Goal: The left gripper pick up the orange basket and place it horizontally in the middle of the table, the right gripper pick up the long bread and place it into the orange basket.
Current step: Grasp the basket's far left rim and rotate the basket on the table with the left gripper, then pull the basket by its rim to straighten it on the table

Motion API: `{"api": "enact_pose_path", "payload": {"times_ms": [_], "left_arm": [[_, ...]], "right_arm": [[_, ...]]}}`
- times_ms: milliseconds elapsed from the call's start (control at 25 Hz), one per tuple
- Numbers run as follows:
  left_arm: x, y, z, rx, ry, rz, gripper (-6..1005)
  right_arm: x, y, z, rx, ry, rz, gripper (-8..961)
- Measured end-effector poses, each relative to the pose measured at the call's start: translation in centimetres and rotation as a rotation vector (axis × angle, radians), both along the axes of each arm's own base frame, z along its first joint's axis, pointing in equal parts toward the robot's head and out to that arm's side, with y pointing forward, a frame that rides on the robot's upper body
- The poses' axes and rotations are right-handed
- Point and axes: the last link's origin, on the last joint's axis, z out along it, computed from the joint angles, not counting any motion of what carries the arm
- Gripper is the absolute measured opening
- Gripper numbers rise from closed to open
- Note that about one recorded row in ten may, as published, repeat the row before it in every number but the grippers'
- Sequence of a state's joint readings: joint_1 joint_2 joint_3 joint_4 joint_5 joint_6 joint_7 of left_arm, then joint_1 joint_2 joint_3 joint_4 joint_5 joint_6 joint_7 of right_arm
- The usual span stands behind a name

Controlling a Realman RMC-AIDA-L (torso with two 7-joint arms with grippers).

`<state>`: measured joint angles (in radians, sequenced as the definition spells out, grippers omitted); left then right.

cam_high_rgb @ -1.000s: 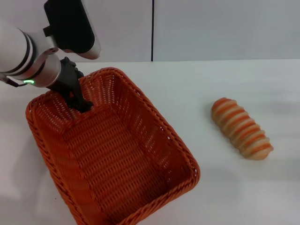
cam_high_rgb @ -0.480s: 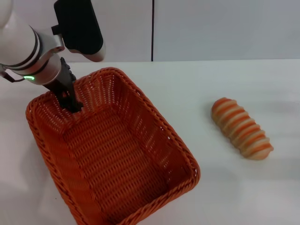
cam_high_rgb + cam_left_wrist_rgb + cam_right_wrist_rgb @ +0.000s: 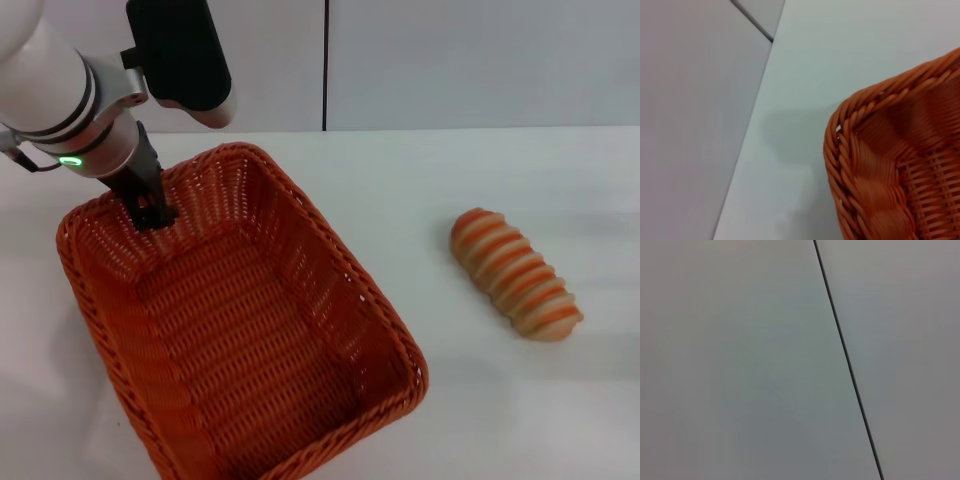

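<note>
The orange basket (image 3: 345,270) lies diagonally on the left half of the white table (image 3: 400,170), open side up and holding nothing. My left gripper (image 3: 152,208) reaches down at the basket's far wall, its black claw against the weave just inside the braided rim. In the left wrist view, one rounded corner of the orange basket (image 3: 840,150) shows close up over the table. The long bread (image 3: 515,275) lies on the table to the right, well apart from the basket. My right gripper is out of view; its wrist view shows only the pale wall.
A pale grey wall with a dark vertical seam (image 3: 325,65) stands behind the table. Bare tabletop lies between the basket and the bread.
My left gripper has slid leftwards along the basket's far wall and turned more upright. The basket has hardly shifted. The bread has not moved.
</note>
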<state>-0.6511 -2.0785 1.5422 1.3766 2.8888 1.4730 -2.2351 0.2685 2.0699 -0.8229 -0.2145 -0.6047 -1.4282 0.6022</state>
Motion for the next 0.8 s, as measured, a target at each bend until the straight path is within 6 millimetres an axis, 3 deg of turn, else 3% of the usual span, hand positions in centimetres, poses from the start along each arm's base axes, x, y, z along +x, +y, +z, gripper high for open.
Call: {"api": "enact_pose_path", "payload": {"times_ms": [160,400,520,560,800], "left_arm": [[0.4,-0.1,-0.2,0.001,0.001,0.011,403],[1.3,0.7,0.5,0.14,-0.105,0.119,354],[1.2,1.0,0.9,0.2,-0.153,0.186,350],[1.1,1.1,1.3,0.285,-0.211,0.292,349],[0.8,1.1,1.6,0.359,-0.259,0.376,326]], "right_arm": [[-0.2,0.2,0.4,0.005,0.006,0.016,649],[-0.7,0.9,1.9,0.019,0.014,0.053,648],[-0.7,1.5,3.0,0.013,0.013,0.069,648],[-0.6,2.0,3.9,0.011,0.016,0.075,648],[-1.0,3.1,6.2,0.03,-0.015,0.104,648]]}}
